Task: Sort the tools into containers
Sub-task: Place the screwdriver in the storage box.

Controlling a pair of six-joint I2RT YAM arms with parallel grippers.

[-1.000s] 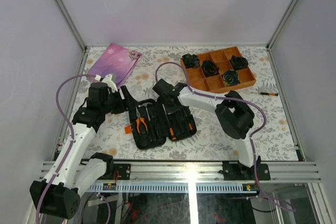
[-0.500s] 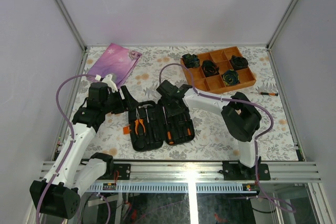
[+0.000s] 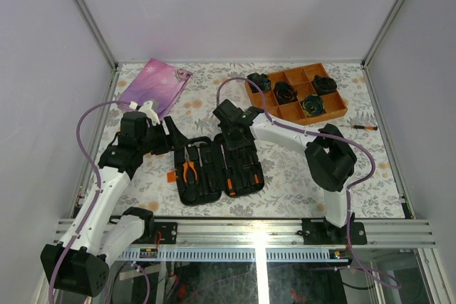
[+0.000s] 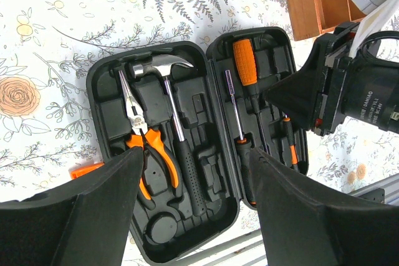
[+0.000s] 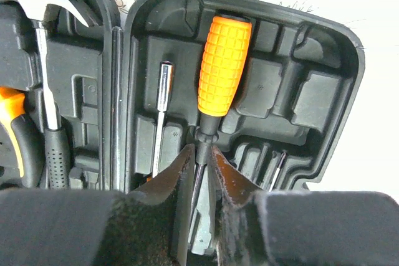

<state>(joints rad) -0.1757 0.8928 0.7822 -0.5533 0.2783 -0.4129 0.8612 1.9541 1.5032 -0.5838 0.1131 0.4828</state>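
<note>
The black tool case [image 3: 198,191] lies open on the table, with orange-handled pliers [image 3: 189,169], a hammer [image 4: 163,66] and thin drivers in its slots. My right gripper [image 5: 201,154] is nearly shut and empty over the black shaft of an orange-handled screwdriver [image 5: 223,66], just below the handle, and the tool lies in the case's right half [image 5: 312,91]. In the top view the right gripper [image 3: 237,139] is over the case's far edge. My left gripper [image 4: 194,172] is wide open and empty above the case's left half; in the top view the left gripper [image 3: 174,137] is at the case's far left corner.
A small orange-handled screwdriver [image 3: 360,127] lies loose on the table at the right. An orange divided tray [image 3: 296,113] with black rosette bundles stands at the back right. A pink-purple pouch [image 3: 153,85] lies at the back left.
The right arm's elbow has swung right and the right gripper has risen slightly over the case's far edge. The left arm has not moved.
</note>
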